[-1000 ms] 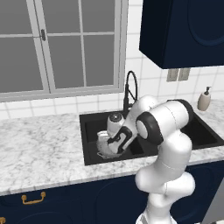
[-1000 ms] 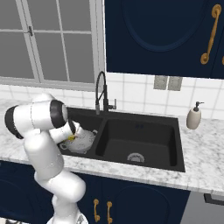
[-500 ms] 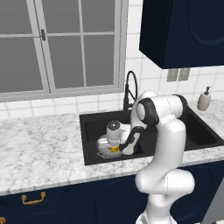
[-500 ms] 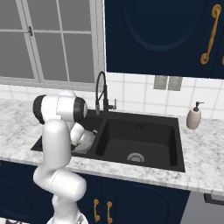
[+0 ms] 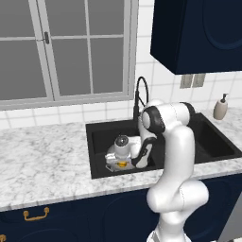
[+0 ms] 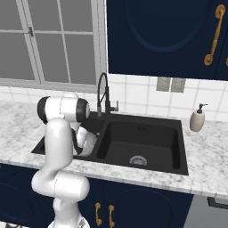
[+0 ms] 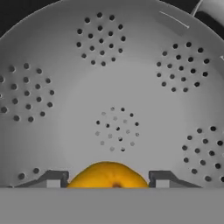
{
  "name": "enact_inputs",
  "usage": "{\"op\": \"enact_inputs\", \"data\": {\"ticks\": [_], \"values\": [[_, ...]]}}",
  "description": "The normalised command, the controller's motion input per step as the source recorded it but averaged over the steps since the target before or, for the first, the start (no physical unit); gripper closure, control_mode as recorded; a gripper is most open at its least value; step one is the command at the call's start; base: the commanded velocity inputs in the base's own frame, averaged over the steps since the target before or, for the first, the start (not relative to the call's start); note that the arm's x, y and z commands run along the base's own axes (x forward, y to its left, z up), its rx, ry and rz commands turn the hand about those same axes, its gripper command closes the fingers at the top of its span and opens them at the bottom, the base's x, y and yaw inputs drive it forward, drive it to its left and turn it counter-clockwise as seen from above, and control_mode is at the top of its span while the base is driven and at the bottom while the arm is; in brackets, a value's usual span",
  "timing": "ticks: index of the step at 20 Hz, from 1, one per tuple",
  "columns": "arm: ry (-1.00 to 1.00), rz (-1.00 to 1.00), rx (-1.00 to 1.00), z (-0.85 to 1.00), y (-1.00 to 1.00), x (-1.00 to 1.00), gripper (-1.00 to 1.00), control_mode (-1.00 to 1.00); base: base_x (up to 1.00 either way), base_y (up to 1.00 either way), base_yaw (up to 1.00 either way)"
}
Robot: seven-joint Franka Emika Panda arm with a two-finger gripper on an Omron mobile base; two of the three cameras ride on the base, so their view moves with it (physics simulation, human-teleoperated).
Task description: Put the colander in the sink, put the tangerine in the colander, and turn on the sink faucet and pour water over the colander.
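Since a second ago the arm has swung its elbow up and back and dropped the hand lower into the left basin; the hand now hangs right over the colander (image 5: 118, 163), where earlier it sat higher and more to the side. Base cameras unmoved.

Colander sits in the left basin of the sink (image 5: 97, 156), near its front wall. Tangerine (image 7: 108, 176) is between the fingertips (image 7: 53, 178) of the end effector (image 7: 107, 181) (bottom of hand view), just above the colander's perforated floor. Fingers stand partly apart with the fruit filling the gap; cannot tell if they grip it or have just let go, as the contact is cut off by the frame edge.

Step in hand, as I judge it: placing the tangerine. To do it well, open fully while low so the fruit drops without rolling out, then lift straight up and clear the rim before swinging toward the sink faucet (image 6: 105, 95), which stands at the back edge of the sink between the basins.

Pose: upper arm upright from the base, elbow high over the front edge of the worktop (image 5: 42, 160), forearm folded down into the basin, wrist pointing down at the colander centre.
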Motion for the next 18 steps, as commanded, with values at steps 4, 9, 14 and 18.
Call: {"op": "enact_inputs", "data": {"ticks": [4, 9, 14, 18], "values": [[0.00, 0.00, 0.00, 0.51, 0.03, 0.14, -1.00, -1.00, 0.00, 0.00, 0.00], [0.00, 0.00, 0.00, 0.90, 0.00, 0.15, -1.00, -1.00, 0.00, 0.00, 0.00], [-0.06, 0.00, 0.00, 1.00, 0.04, -0.10, -1.00, -1.00, 0.00, 0.00, 0.00], [-0.17, 0.00, 0.01, 1.00, 0.01, -0.45, -1.00, -1.00, 0.00, 0.00, 0.00]]}}
